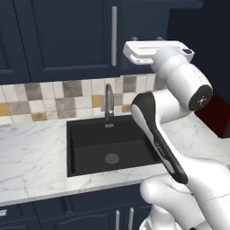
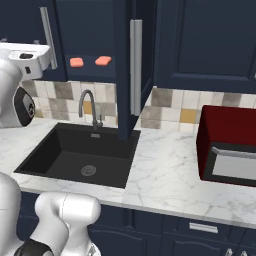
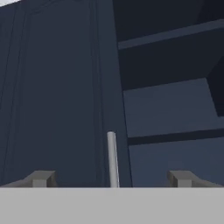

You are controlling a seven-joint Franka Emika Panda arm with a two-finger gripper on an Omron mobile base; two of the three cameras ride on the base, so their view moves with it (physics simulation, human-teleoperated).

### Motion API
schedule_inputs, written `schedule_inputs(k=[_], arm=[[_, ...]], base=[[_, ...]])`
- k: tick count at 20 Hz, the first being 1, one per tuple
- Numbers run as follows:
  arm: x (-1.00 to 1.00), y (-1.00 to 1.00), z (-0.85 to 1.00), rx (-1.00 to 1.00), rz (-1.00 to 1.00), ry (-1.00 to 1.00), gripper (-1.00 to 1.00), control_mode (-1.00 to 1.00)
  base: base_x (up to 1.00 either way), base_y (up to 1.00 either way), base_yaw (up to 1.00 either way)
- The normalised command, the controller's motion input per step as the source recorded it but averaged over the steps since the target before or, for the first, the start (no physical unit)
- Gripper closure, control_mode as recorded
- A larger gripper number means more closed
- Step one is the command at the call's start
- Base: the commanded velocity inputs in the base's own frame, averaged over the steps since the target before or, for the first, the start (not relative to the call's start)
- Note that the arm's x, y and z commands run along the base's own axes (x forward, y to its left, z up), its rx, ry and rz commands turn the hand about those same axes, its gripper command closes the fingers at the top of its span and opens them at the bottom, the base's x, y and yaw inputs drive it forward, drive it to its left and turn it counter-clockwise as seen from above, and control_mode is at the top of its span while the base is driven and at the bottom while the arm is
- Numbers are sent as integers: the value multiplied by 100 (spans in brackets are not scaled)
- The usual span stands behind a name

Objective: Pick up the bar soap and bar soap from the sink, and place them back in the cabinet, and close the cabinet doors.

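A: Right, left base view first. Where's the arm?

B: Arm raised high, wrist up by the wall cabinet, above and right of the faucet. One closed door w/ long silver handle just left of the wrist. Sink below, black, steel drain in the middle, basin bare. White marble worktop around it, tiled backsplash behind.

A: And right base view?

B: Two soaps in the cabinet, side by side on the shelf: left soap, right soap, near each other, not touching. Right door swung open, seen nearly edge-on, its long handle facing the camera. Left door handle at the top left, just above the white wrist. Red microwave on the worktop, well to the right of the sink.

A: Hand view?

B: Hand points at a navy door panel; a silver handle stands between the two fingertips, touching neither. Open cabinet interior w/ shelf to the right of that. Fingers spread wide, nothing held.
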Motion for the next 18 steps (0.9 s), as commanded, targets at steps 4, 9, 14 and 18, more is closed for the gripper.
schedule_inputs(k=[4,9,14,18], arm=[[-74,-15,23,0,0,7,-100,-100],[-85,-20,4,7,0,7,-100,-100],[-87,-18,2,16,0,11,-100,-100],[-81,-21,1,21,0,13,-100,-100]], base=[[0,0,0],[0,0,0],[0,0,0],[0,0,0]])
